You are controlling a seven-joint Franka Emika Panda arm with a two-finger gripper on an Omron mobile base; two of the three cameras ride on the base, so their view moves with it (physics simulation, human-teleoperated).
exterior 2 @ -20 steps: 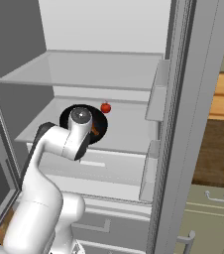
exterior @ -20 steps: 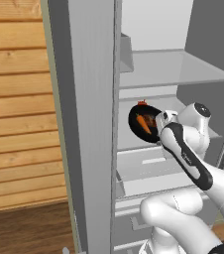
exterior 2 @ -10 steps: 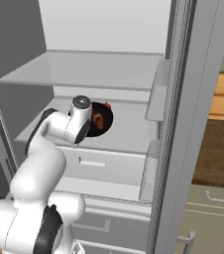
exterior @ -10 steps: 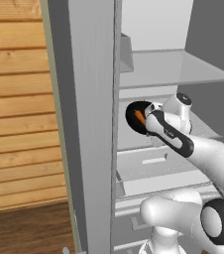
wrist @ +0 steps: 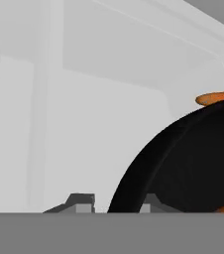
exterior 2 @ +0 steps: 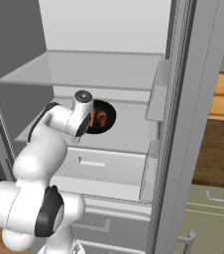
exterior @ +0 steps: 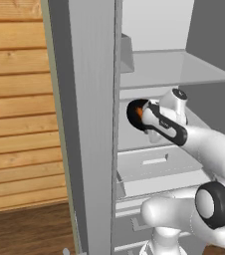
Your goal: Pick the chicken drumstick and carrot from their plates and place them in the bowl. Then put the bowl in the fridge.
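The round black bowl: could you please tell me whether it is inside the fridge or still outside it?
Inside. The round black bowl rests on a pale grey shelf of the open light-grey fridge.

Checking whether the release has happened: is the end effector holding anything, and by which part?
Its fingertips straddle the black bowl at its rim on the fridge shelf. Whether they grip it cannot be told.
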